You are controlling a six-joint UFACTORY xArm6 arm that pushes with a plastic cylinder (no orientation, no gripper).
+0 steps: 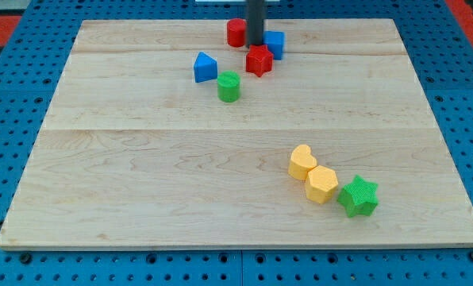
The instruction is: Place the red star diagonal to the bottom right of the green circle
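The red star (259, 59) lies near the view's top edge of the desk (141, 159), a little right of centre. The tool here is a plain dark rod with nothing to open or close, and it holds nothing; its tip (255, 44) comes down just above the star's upper edge, so close that it cannot be told whether the two touch.

The green circle (228, 86) sits below and to the left of the star, near it but apart. So, as things lie, the star is up and to the right of the circle, not down and to the right.

Close around the tip are two more blocks: a red cylinder (236, 32) just to its left and a blue block (274, 44) just to its right, its shape partly hidden by the rod and the star. The blue block appears to touch the star's upper right side. A blue block with a pointed top (205, 67) stands just up and left of the green circle.

Well apart from this cluster, toward the view's bottom right, three blocks form a slanting row: a yellow heart (302, 161), a yellow hexagon-like block (321, 184) touching it, and a green star (358, 196) beside that one.
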